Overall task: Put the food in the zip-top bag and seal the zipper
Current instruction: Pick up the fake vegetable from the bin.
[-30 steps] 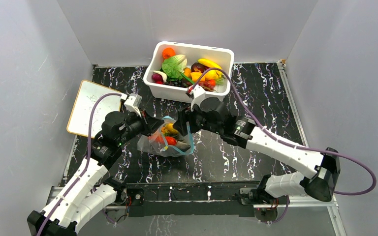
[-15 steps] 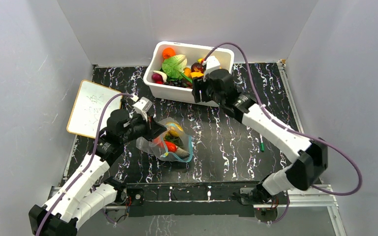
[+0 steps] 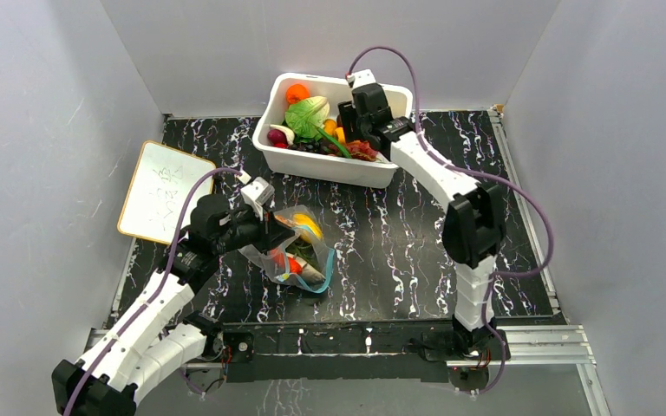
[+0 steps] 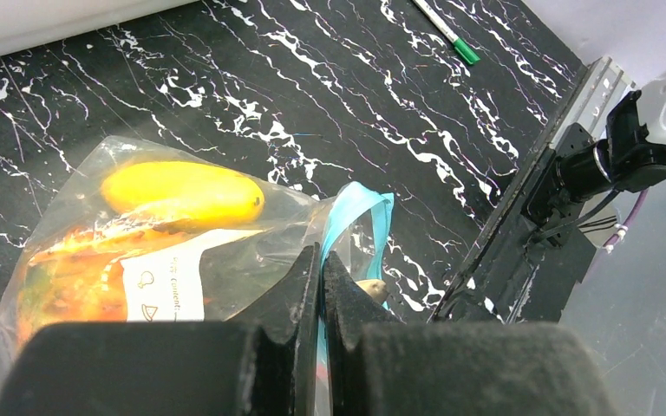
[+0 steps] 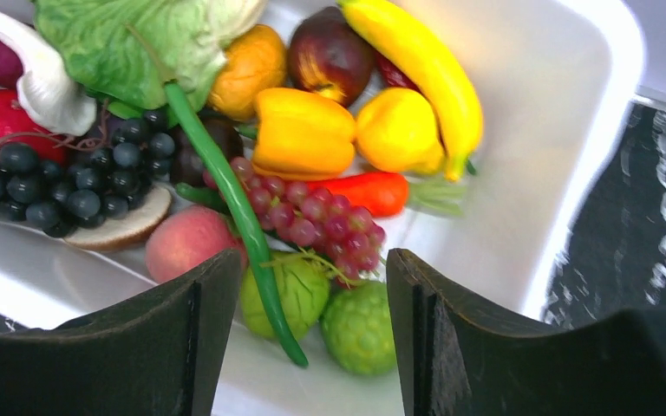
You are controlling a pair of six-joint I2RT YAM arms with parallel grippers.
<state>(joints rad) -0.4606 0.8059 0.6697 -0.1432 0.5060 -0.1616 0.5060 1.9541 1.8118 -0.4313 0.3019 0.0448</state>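
Black marbled tabletop; my left gripper pinches crinkly clear bag; right gripper spread wide over white tub, 12 o'clock.

The clear crinkly plastic zip-top bag glints along its creases; its teal-blue zipper strip looks smooth. The white plastic tub is glossy, the black white-veined worktop smooth with faint sheen, the left end effector matt black
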